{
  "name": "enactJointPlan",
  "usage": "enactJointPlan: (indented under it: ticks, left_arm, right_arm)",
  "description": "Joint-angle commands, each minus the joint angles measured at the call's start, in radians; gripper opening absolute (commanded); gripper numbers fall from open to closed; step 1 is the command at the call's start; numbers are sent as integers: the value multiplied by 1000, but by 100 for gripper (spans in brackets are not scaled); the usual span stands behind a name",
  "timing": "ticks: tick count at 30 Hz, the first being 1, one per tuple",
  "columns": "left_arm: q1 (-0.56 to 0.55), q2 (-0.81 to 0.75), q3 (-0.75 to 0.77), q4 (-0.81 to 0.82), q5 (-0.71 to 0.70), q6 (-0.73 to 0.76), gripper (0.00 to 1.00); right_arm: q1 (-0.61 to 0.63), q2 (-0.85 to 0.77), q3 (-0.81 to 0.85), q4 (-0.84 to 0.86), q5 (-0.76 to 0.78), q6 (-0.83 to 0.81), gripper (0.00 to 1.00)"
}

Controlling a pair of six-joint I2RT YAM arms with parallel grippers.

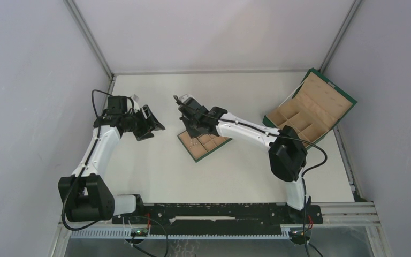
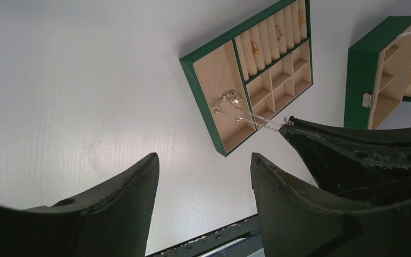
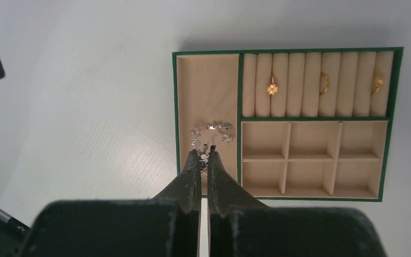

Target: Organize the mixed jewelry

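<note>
- Right gripper (image 3: 203, 155): fingers pressed together, pinching one end of the silvery chain (image 3: 212, 134).
- Chain: the rest lies in the long compartment of the tray (image 3: 174, 107), mid-tabletop; gold rings (image 3: 272, 88) sit in its roll slots.
- Step, as judged: depositing the chain.
- Next move: part the fingers and lift clear without snagging.
- Left gripper (image 2: 203, 160): spread, empty, toward the left edge.

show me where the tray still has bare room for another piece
The six small compartments beside the ring rolls are bare, as is the end of the long compartment beyond the chain. Crowded: around the chain, where the right claw pinches it.
</note>
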Motion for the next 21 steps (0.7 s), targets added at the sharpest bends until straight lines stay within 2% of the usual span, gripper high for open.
enactJointPlan:
  ticks: [1, 2, 7, 10, 14, 18, 21]
  left_arm:
    - [8, -25, -15, 25, 13, -9, 68]
    - [9, -27, -15, 27, 14, -9, 68]
    - [8, -32, -21, 29, 20, -11, 68]
    - [9, -37, -28, 35, 30, -11, 69]
    - [7, -45, -39, 51, 50, -13, 69]
    - [-20, -53, -38, 60, 46, 10, 70]
    - [-133, -52, 19, -2, -116, 69, 72]
  right_arm:
    - [14, 14, -16, 43, -22, 11, 3]
    - [14, 17, -21, 47, -26, 11, 5]
    - [11, 49, 29, -18, -30, 17, 33]
    - [9, 17, 29, -26, -14, 16, 43]
    - [-5, -42, 20, -30, 17, 8, 48]
    - [-41, -160, -19, -40, 89, 15, 48]
    - [-101, -323, -165, 36, 91, 45, 47]
